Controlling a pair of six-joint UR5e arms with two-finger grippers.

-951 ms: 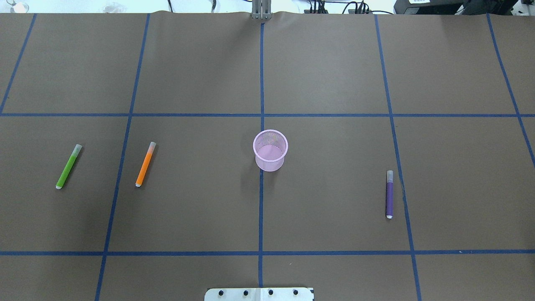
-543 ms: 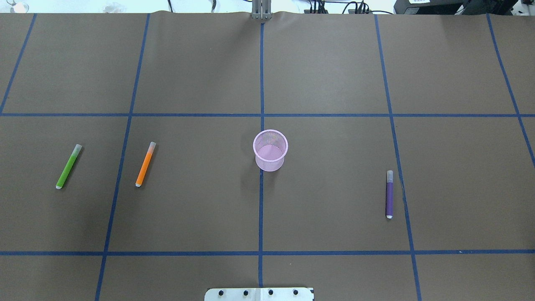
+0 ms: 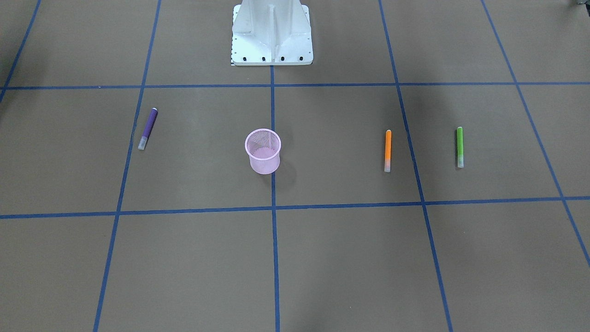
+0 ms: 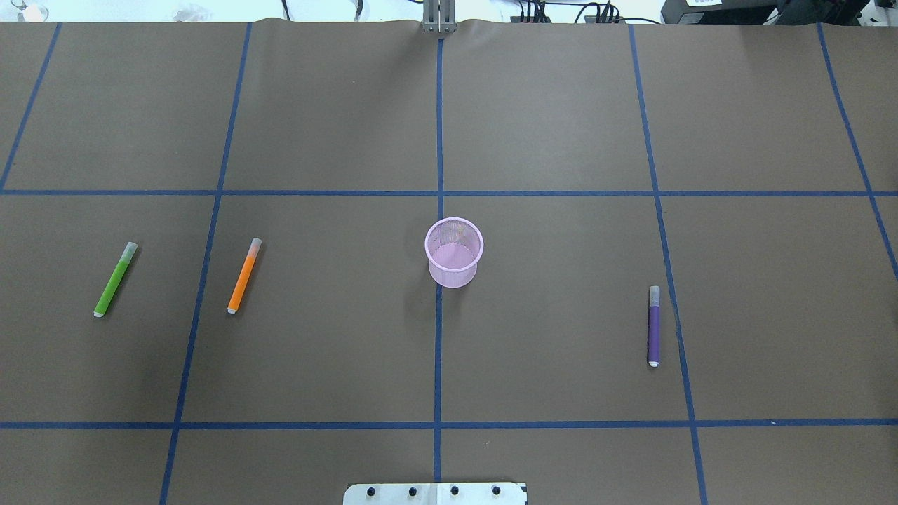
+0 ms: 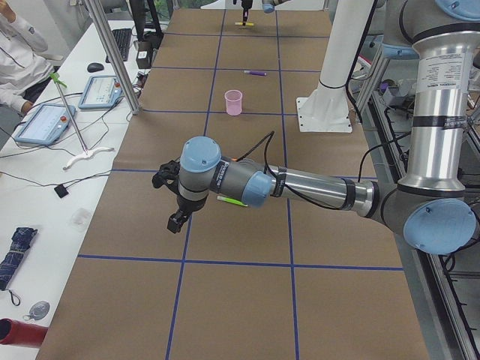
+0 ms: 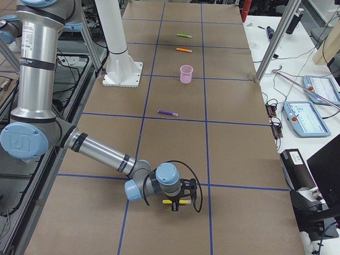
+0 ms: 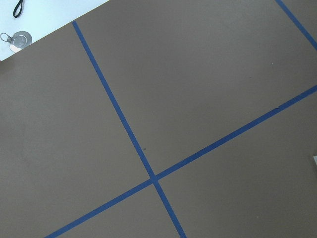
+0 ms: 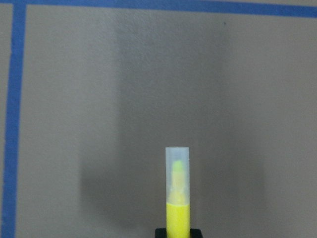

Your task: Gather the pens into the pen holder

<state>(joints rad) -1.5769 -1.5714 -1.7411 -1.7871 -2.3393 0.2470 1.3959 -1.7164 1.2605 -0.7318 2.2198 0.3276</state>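
Observation:
The pink mesh pen holder [image 4: 454, 252] stands upright at the table's middle and looks empty. The green pen [image 4: 115, 279] and orange pen [image 4: 244, 275] lie to its left, and the purple pen [image 4: 654, 326] lies to its right. My right gripper [image 6: 178, 204] is far off at the table's right end, shut on the yellow pen [image 8: 177, 198] and holding it just above the paper. My left gripper [image 5: 177, 221] hangs over the table's left end, beyond the green pen. I cannot tell whether it is open or shut. Neither gripper shows in the overhead view.
The robot's white base plate [image 4: 435, 493] sits at the near edge. Blue tape lines grid the brown paper. A metal post [image 6: 272, 43] stands at the far edge. A side bench [image 5: 64, 112] holds tablets and cables, and a person [image 5: 15, 52] sits at it.

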